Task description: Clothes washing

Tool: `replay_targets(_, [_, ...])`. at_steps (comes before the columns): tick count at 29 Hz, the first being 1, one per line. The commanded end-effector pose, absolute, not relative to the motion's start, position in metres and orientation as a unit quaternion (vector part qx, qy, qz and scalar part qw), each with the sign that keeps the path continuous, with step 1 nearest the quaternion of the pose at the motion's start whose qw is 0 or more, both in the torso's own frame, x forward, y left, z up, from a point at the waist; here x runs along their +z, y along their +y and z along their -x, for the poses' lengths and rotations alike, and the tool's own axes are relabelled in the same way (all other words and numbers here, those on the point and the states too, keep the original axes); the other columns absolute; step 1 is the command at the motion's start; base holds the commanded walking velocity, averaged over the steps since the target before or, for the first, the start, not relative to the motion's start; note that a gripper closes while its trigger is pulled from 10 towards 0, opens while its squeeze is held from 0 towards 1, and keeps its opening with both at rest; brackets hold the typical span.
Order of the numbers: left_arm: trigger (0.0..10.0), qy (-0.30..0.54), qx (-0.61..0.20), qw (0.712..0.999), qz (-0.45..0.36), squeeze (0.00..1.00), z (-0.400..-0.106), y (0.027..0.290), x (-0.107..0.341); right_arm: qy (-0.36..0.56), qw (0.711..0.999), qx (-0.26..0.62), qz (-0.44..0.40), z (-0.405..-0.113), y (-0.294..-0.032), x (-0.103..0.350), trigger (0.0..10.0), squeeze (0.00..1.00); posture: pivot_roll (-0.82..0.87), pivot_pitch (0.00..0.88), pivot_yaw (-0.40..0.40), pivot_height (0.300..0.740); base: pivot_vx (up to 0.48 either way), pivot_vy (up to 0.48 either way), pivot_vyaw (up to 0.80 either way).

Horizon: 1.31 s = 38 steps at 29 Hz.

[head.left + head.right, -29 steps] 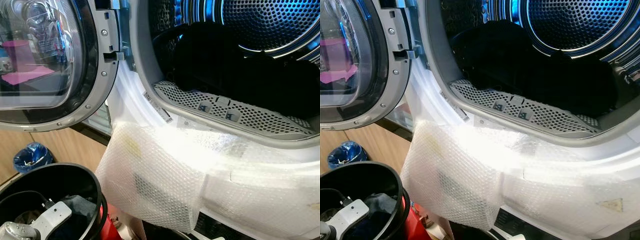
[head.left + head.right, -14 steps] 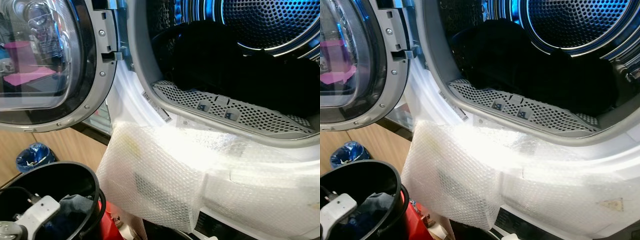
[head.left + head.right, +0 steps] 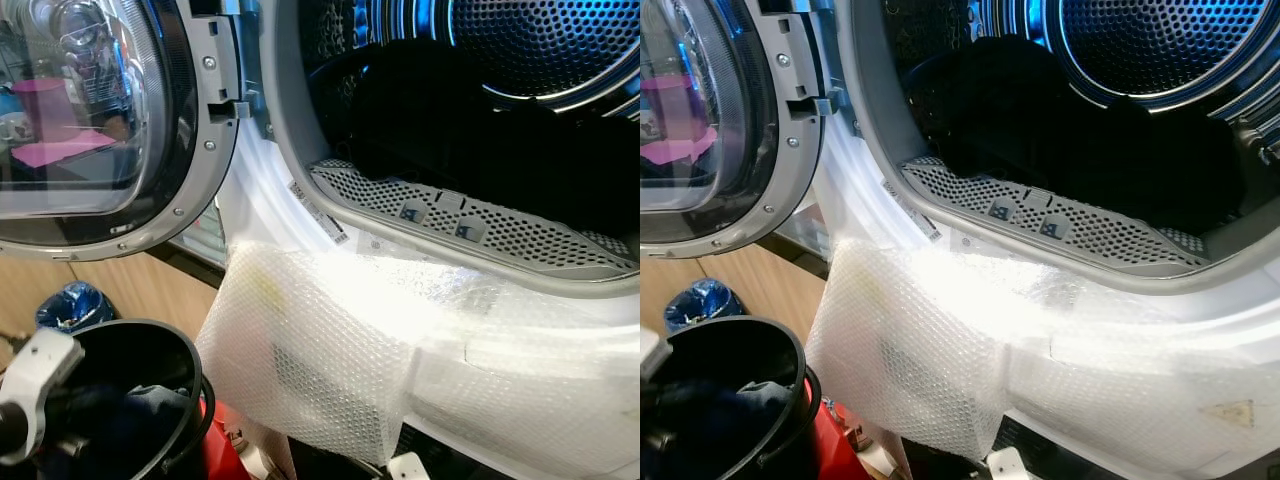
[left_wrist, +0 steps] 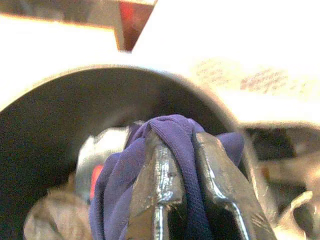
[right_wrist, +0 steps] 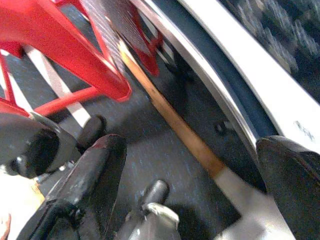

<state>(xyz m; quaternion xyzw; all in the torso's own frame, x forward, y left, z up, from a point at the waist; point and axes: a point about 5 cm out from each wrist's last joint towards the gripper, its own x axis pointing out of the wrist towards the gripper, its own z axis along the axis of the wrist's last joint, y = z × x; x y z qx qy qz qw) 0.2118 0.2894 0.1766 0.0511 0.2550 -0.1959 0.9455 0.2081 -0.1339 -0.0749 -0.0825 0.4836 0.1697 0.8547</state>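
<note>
Fabric of a purple-blue garment (image 4: 172, 165) is pinched between the two black fingers (image 4: 157, 195) of the left gripper (image 4: 187, 200), a fold of it bulging above the fingertips. The garment is held inside the black bucket (image 3: 175, 360), over other laundry (image 4: 45, 220) lying at the bottom, presumably so that one piece can be drawn out alone. Just beside the bucket, the washing machine's door (image 3: 100, 130) is swung wide and the drum (image 3: 1160, 50) is exposed, with dark clothes (image 3: 1040, 130) already heaped inside. Bubble wrap (image 3: 330, 350) is draped over the machine's front, likely as padding. The right gripper (image 5: 192, 177) is hung low by the floor, its fingers spread apart and empty.
</note>
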Motion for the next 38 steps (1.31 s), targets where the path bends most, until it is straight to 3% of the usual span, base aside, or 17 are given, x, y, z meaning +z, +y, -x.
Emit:
replay_targets(1, [0.0,0.181,-0.264,0.947,-0.037,0.0,-0.214,0.271,0.2,0.451,0.865,0.203,0.089,-0.219,-0.131,-0.067,10.0,0.0,0.21,0.0,-0.008,0.74,0.0,0.0,0.0])
replay_targets(8, [0.0,0.123,-0.395,0.909,-0.046,0.0,-0.211,0.236,0.222,0.456,0.832,0.294,0.114,-0.212,-0.138,-0.068,10.0,0.0,0.2,0.0,-0.013,0.74,0.0,0.0,0.0])
replay_targets(13, [0.0,0.098,-0.469,0.876,-0.062,0.0,-0.217,0.215,0.241,0.481,0.777,0.357,0.194,-0.194,-0.154,-0.076,10.0,0.0,0.2,0.0,-0.013,0.74,0.0,0.0,0.0])
replay_targets(26, [0.0,-0.012,-0.656,0.753,-0.052,0.0,-0.251,0.143,0.301,0.456,0.714,0.502,0.176,-0.177,-0.152,-0.074,10.0,0.0,0.17,0.0,-0.004,0.74,0.0,0.0,0.0])
replay_targets(28, [0.0,-0.007,-0.664,0.746,-0.052,0.0,-0.252,0.137,0.298,0.458,0.706,0.509,0.182,-0.174,-0.154,-0.075,10.0,0.0,0.17,0.0,-0.004,0.74,0.0,0.0,0.0])
replay_targets(33, [0.0,0.067,-0.687,0.723,-0.042,0.0,-0.261,0.115,0.254,0.446,0.653,0.58,0.196,-0.156,-0.161,-0.075,10.0,0.0,0.14,0.0,0.009,0.74,0.0,0.0,0.0])
replay_targets(38, [0.0,0.118,-0.694,0.707,-0.061,0.0,-0.253,0.108,0.225,0.406,0.658,0.61,0.172,-0.156,-0.168,-0.065,10.0,0.0,0.1,0.0,0.016,0.74,0.0,0.0,0.0])
